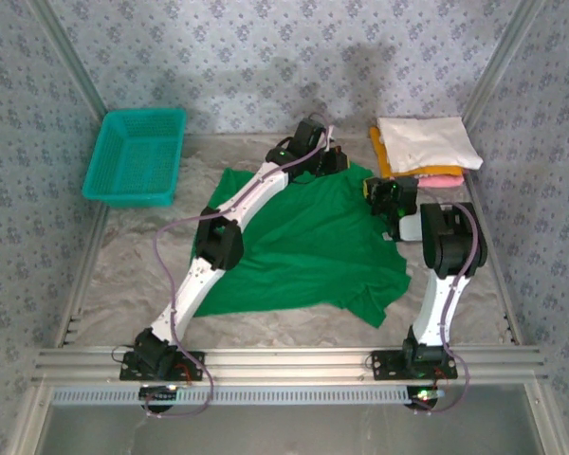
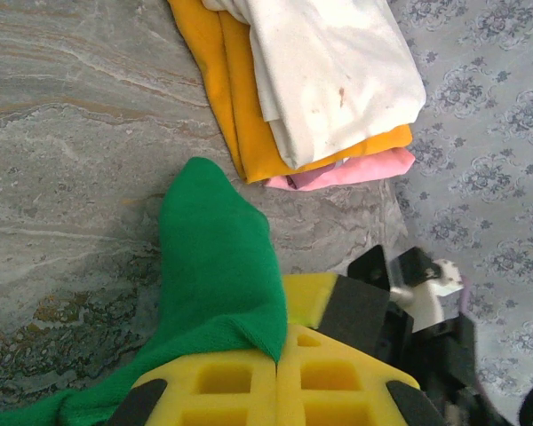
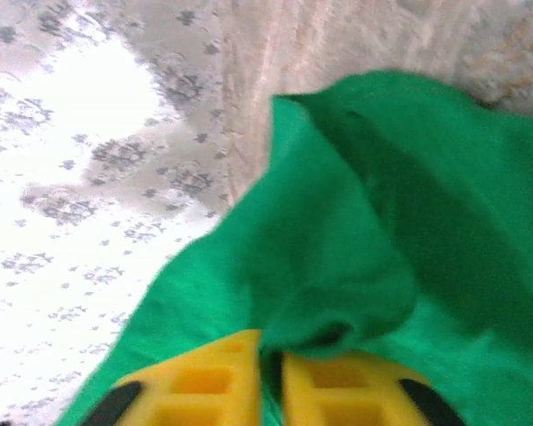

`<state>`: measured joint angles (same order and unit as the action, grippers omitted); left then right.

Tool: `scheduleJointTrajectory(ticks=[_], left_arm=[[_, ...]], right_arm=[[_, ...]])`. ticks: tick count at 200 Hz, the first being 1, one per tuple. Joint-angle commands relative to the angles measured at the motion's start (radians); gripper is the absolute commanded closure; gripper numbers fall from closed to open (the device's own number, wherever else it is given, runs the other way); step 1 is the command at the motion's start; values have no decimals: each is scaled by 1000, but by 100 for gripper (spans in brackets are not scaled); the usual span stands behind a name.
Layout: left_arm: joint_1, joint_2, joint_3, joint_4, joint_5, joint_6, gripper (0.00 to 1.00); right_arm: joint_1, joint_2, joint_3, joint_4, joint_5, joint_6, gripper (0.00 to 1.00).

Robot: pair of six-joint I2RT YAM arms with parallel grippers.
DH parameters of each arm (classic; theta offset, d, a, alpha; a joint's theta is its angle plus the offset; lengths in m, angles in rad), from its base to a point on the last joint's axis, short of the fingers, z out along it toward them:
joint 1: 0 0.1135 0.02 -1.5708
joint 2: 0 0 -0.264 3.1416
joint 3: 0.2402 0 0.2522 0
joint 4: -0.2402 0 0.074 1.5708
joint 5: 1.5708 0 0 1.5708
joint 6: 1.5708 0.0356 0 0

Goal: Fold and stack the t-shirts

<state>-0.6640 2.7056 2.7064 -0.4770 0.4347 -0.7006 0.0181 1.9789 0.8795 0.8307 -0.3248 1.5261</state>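
Marbled table point(image 1: 123, 275); green t-shirt point(image 1: 313, 246) tight inside closed left jaws and closed right jaws.

Plain green shirt point(image 1: 308, 251) spread rumpled across table point(image 1: 133, 275) centre, far edge bunched. Folded white shirt point(image 1: 427, 142) stacked on orange-yellow shirt point(image 1: 383, 152), pink shirt point(image 1: 442, 178) underneath, far right corner.

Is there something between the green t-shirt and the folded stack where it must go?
Nothing visible. In the left wrist view, bare table lies between the green t-shirt and the folded stack; nothing stands there.
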Motion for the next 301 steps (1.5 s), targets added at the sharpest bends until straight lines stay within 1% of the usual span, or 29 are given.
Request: scheduleJointTrajectory(ticks=[1, 8, 21, 25, 62, 87, 100, 105, 109, 113, 121, 125, 131, 134, 137, 141, 152, 164, 169, 176, 185, 196, 206, 218, 235, 246, 262, 277, 301], left_arm=[[-6, -67, 29, -20, 19, 25, 100], [-6, -68, 30, -21, 18, 27, 100], [-6, -70, 30, -23, 15, 30, 100], [-6, -71, 31, -22, 14, 31, 100], [-5, -76, 31, -27, 9, 47, 100], [-3, -80, 30, -44, 0, 65, 100], [-2, -82, 30, -53, -5, 76, 100], [-3, -83, 30, -56, -5, 80, 97], [-3, -83, 31, -58, -5, 84, 93], [-3, -84, 31, -61, -6, 86, 86], [-2, -88, 30, -69, -7, 95, 70], [-2, -91, 31, -76, -6, 102, 59], [-1, -98, 32, -91, -5, 119, 34], [-1, -103, 30, -104, -7, 130, 24], [0, -110, 29, -119, -15, 143, 18], [-1, -121, 26, -144, -29, 165, 15], [-1, -173, -6, -217, -93, 234, 14], [10, -277, -136, -232, -157, 299, 14], [20, -336, -236, -209, -181, 316, 15], [43, -443, -409, -109, -210, 323, 18], [90, -591, -685, 57, -221, 306, 21], [167, -745, -972, 232, -245, 259, 18], [231, -821, -1108, 250, -264, 272, 16], [286, -848, -1141, 143, -291, 338, 16], [328, -835, -1151, 39, -350, 428, 16], [345, -813, -1151, 13, -382, 458, 16], [356, -761, -1139, 31, -396, 479, 14], [360, -674, -1060, 11, -406, 489, 9], [363, -534, -901, -38, -425, 506, 7]], right_arm=[[-17, -42, -6, -81, 16, -50, 96], [-20, -47, -2, -98, 14, -59, 98], [-28, -48, 3, -113, 7, -68, 98], [-30, -47, 4, -112, 5, -68, 100], [-45, -46, 14, -108, -20, -96, 100], [-55, -48, 68, -205, -81, -171, 100], [-59, -50, 73, -207, -92, -188, 100], [-61, -52, 73, -209, -93, -193, 100], [-64, -52, 75, -212, -96, -199, 100], [-66, -54, 79, -218, -100, -208, 100], [-69, -57, 83, -229, -103, -224, 100], [-72, -58, 83, -231, -104, -228, 100], [-77, -60, 84, -228, -109, -240, 100], [-80, -61, 85, -227, -115, -246, 100], [-81, -63, 87, -228, -119, -251, 100], [-86, -66, 87, -235, -124, -258, 100], [-97, -78, 85, -248, -128, -275, 100], [-110, -90, 86, -270, -133, -302, 100], [-115, -96, 90, -283, -137, -314, 100], [-120, -101, 95, -297, -144, -325, 100], [-126, -107, 100, -310, -152, -336, 100], [-136, -112, 111, -327, -158, -348, 100], [-146, -110, 124, -337, -169, -359, 100], [-155, -103, 151, -357, -186, -371, 100], [-152, -85, 210, -396, -227, -399, 100], [-143, -72, 253, -432, -254, -412, 100], [-131, -72, 273, -429, -257, -405, 100], [-123, -75, 300, -449, -267, -410, 100], [-118, -90, 339, -487, -276, -424, 100]])
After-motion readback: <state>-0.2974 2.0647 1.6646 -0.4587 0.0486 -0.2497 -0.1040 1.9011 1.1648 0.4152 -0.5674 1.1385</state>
